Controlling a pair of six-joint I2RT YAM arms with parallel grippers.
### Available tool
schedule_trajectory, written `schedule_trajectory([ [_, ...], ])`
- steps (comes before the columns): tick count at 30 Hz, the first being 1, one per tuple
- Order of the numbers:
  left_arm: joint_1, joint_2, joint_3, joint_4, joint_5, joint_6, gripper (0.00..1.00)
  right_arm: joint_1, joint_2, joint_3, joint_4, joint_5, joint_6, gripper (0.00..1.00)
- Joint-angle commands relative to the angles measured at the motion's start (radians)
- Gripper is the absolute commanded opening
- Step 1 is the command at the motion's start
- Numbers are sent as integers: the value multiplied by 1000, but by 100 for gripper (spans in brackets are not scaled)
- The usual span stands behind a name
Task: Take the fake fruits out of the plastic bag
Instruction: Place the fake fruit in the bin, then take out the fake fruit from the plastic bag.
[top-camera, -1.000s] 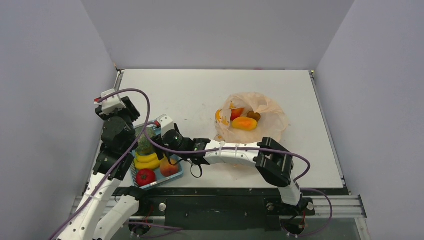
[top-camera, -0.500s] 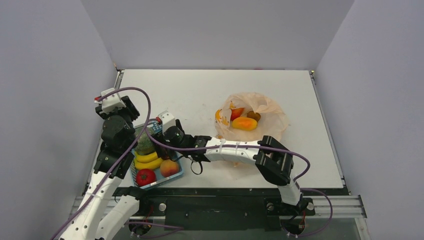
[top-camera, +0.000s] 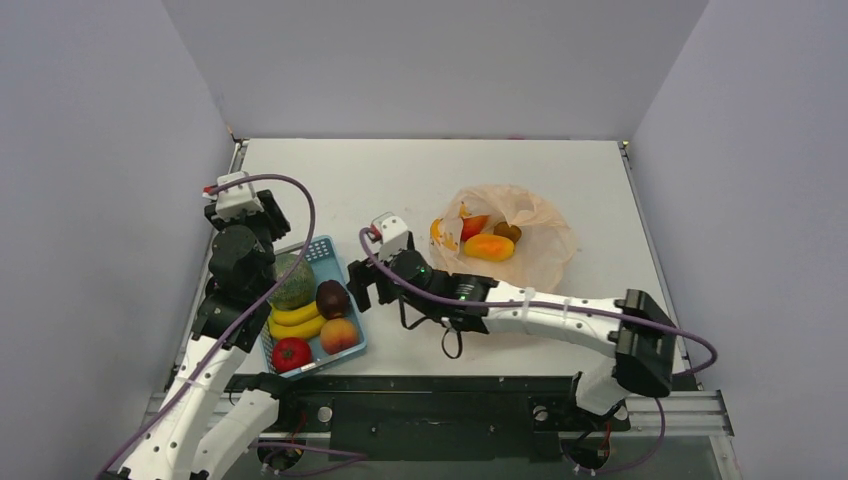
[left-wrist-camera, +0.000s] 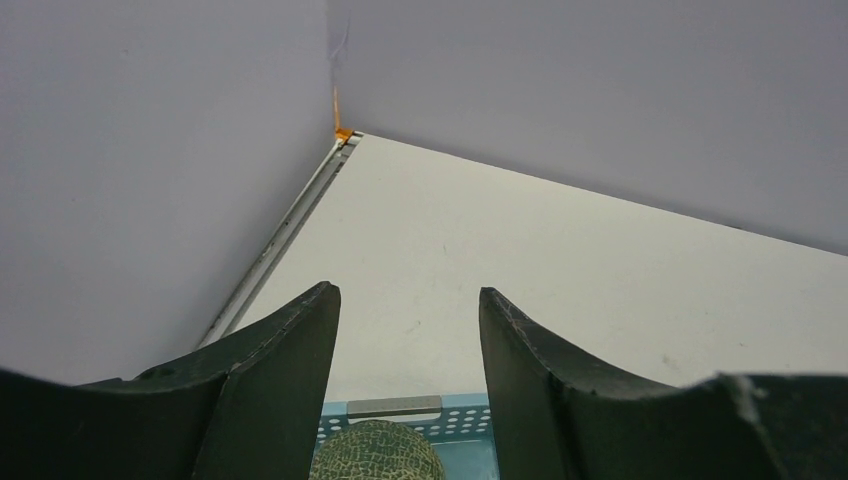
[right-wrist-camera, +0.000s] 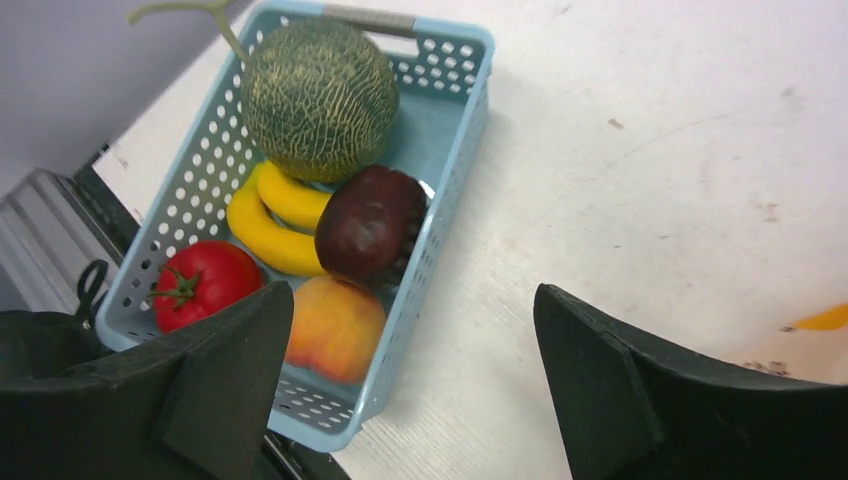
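The plastic bag (top-camera: 535, 215) lies open right of the table's middle. In it are an orange-yellow mango shape (top-camera: 489, 247), a red-orange pointed fruit (top-camera: 473, 225) and a small brown fruit (top-camera: 508, 232). The dark purple round fruit (top-camera: 332, 298) lies in the blue basket and also shows in the right wrist view (right-wrist-camera: 370, 222). My right gripper (top-camera: 366, 290) is open and empty, just right of the basket and left of the bag; in its own view (right-wrist-camera: 415, 300) nothing is between the jaws. My left gripper (top-camera: 262, 222) is open and empty above the basket's far end (left-wrist-camera: 407, 295).
The blue mesh basket (top-camera: 322, 248) (right-wrist-camera: 460, 130) stands at the near left. It holds a green melon (top-camera: 293, 285) (right-wrist-camera: 320, 97) (left-wrist-camera: 375, 452), yellow bananas (top-camera: 295, 320) (right-wrist-camera: 270, 215), a red tomato (top-camera: 291, 353) (right-wrist-camera: 200, 283) and a peach (top-camera: 339, 334) (right-wrist-camera: 335, 325).
My right gripper has pulled back from over the basket to its right side, toward the bag. The dark purple fruit now shows lying in the basket. My left arm shifted slightly to the right.
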Motion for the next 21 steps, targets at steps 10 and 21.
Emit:
schedule_trajectory([
  [10,-1,100,34,23,526,-37,51,-178,-574,-235,-337,287,18,81],
  [21,-236,357,84,102,1050,-188,56,-457,-756,-428,-438,141,122,63],
])
